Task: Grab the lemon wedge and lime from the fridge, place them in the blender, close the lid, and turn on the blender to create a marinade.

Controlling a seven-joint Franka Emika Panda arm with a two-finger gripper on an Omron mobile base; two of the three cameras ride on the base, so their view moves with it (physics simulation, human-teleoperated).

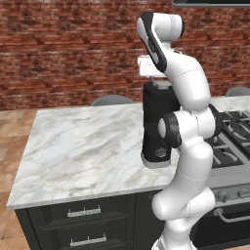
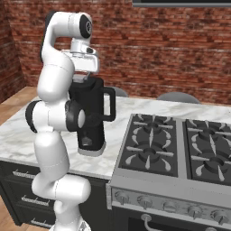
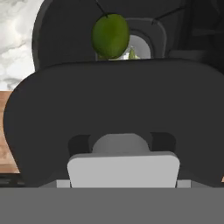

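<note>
A red brick wall (image 1: 63,49) is seen behind the blender (image 1: 157,124), closing off the room. A wooden floor (image 1: 12,134) is visible to the left of the blender, beyond the tabletop. The grey-veined white marble tabletop (image 1: 83,146) carries the blender, which stands near its right end, and dark drawers (image 1: 83,224) are set below it. A black gas stove (image 2: 180,149) is placed just to the right of the blender. The pincer (image 2: 83,56) is held directly above the blender's jar, jaws gripping the lid by its grey handle. The lid (image 3: 118,113) is held above the jar, not resting on it. Inside the blender, the lime (image 3: 110,36) lies with the lemon wedge (image 3: 132,54) just beside it.
</note>
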